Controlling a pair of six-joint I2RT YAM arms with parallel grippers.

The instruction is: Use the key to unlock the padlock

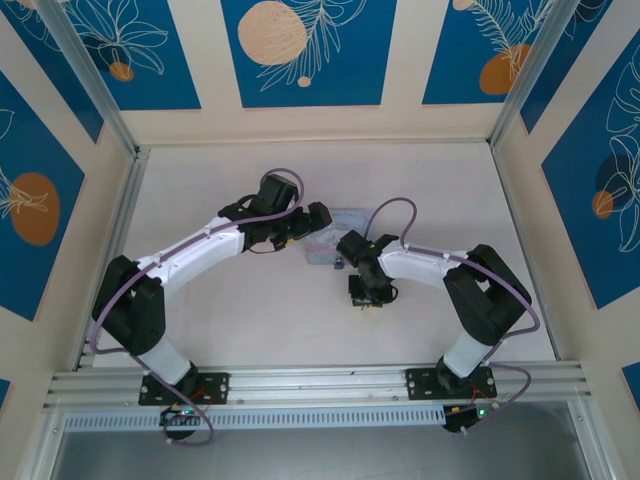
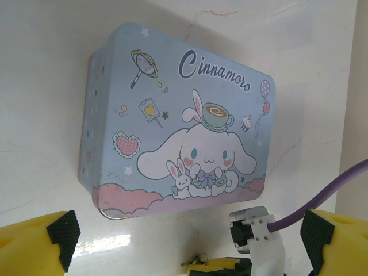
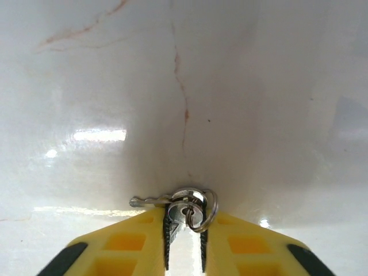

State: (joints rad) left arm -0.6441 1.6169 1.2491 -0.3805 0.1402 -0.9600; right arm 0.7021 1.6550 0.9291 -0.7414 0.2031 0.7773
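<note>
**Key between the right gripper's pads, tin box under the left**

The small, thin metal key [image 3: 183,211] lies on the table at the very tips of the right gripper [image 3: 184,224]. Its round head sits in the narrow gap between the two toothed pads. The yellow fingers [image 3: 135,244] are drawn close together and pinch the key's head from both sides. A thin silvery split ring [image 3: 210,208] passes through the head and hangs out on the right side of the pads. A slim key blade [image 3: 146,201] pokes out to the left, flat along the surface. The glossy white, marble-veined table [image 3: 259,86] reflects light just beyond the fingers.

From above, the right gripper [image 1: 366,296] points down at the table, just in front of the near edge of a light blue rectangular tin box [image 1: 335,248] printed with a white cartoon dog and bunny. The tin [image 2: 172,115] lies flat with its lid up and its pink-cloud edge toward the grippers.

The left gripper [image 1: 318,220] hovers over the far left part of the tin. Its yellow, black-padded fingers [image 2: 43,241] are spread wide and hold nothing. In the left wrist view the left gripper [image 2: 187,241] looks down on the tin. Below the tin's near edge this view also shows the right arm's white wrist piece [image 2: 259,233] and its purple cable [image 2: 325,198].
</note>
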